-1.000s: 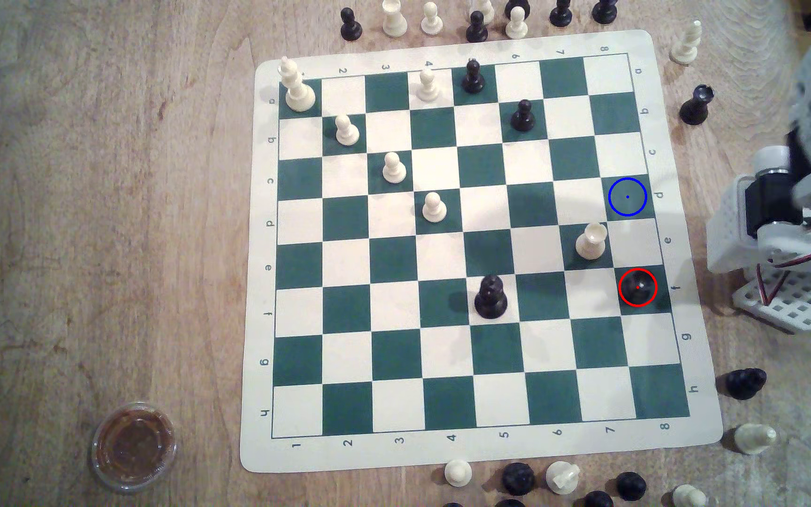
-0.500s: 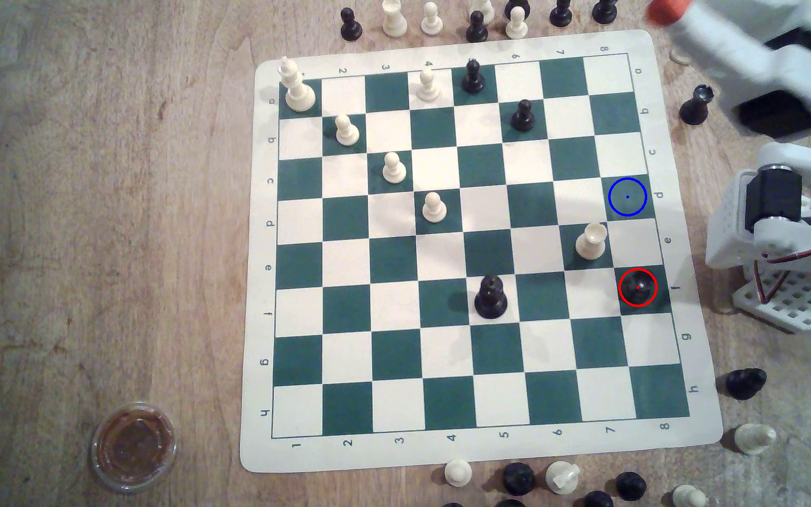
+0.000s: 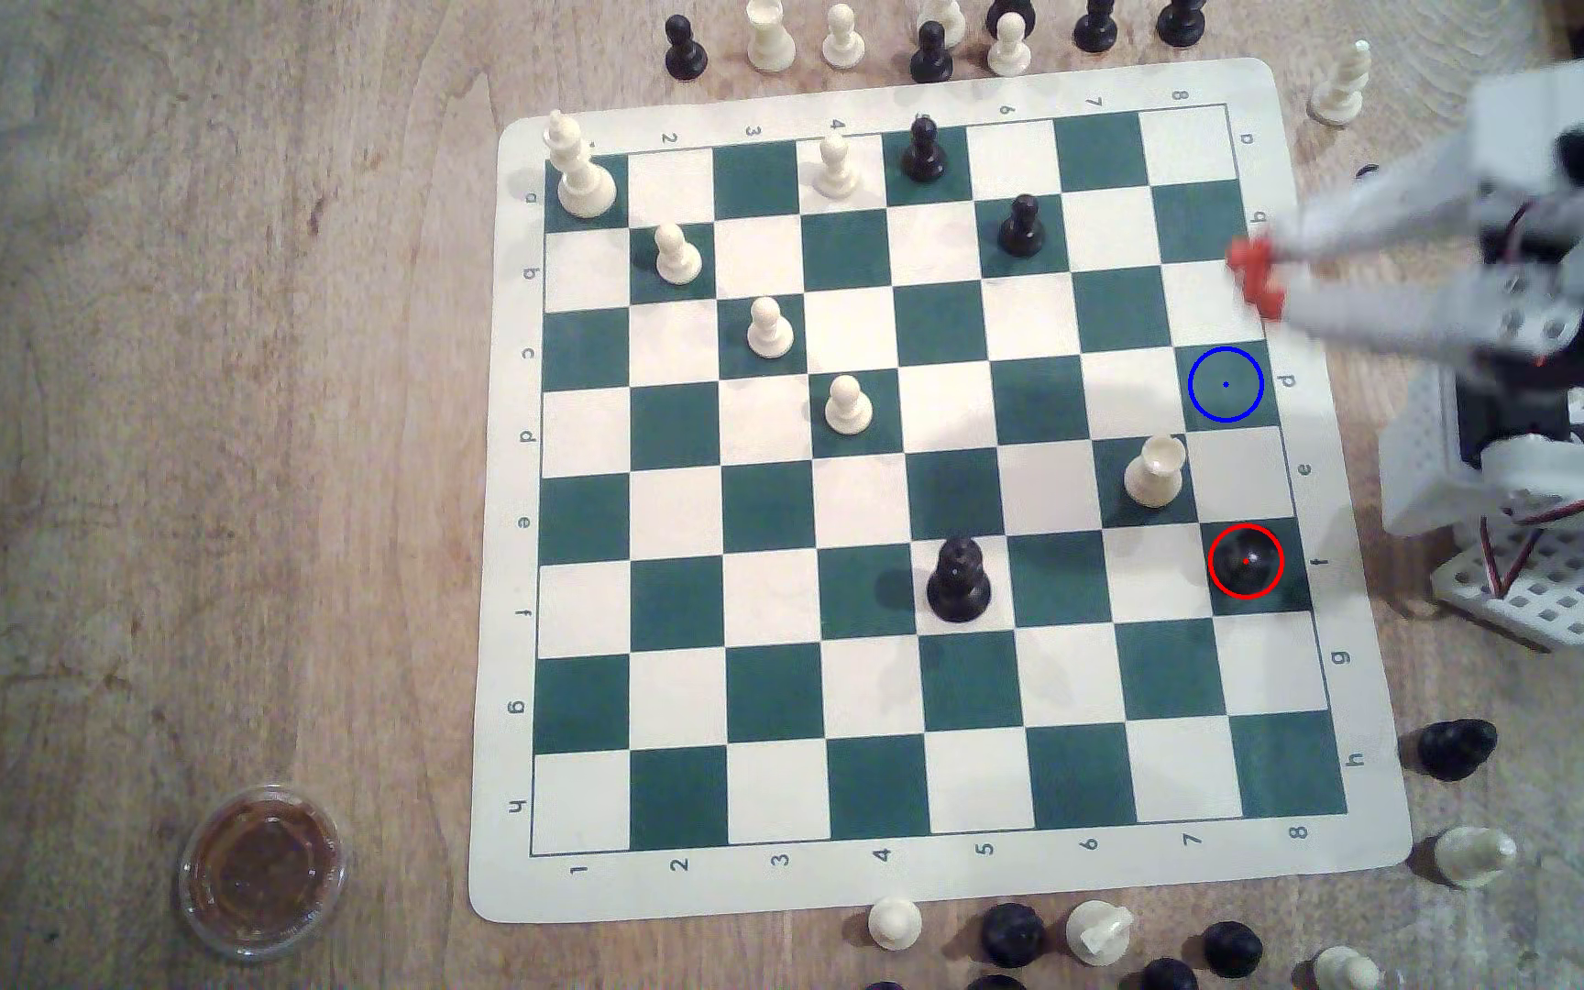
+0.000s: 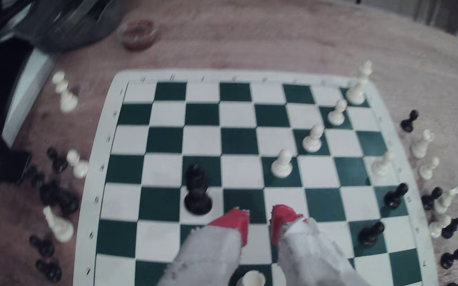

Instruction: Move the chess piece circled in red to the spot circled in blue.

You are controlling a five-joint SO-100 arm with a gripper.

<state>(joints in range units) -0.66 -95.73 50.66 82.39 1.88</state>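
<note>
So the gripper (image 3: 1253, 278) just swung down from the far corner and now hangs over the board's (image 3: 902, 885) edge in the exterior view's right, red tips spread apart with nothing between them. The pawn (image 3: 1245, 562) hasn't budged; it sits in its red ring on the green edge square, well apart from the tips. The blue-ringed square (image 3: 1225, 384) is bare and lies between gripper and pawn. Looks like the approach only just started, and the cream rook (image 3: 1155, 471) beside the route could get bumped.
</note>
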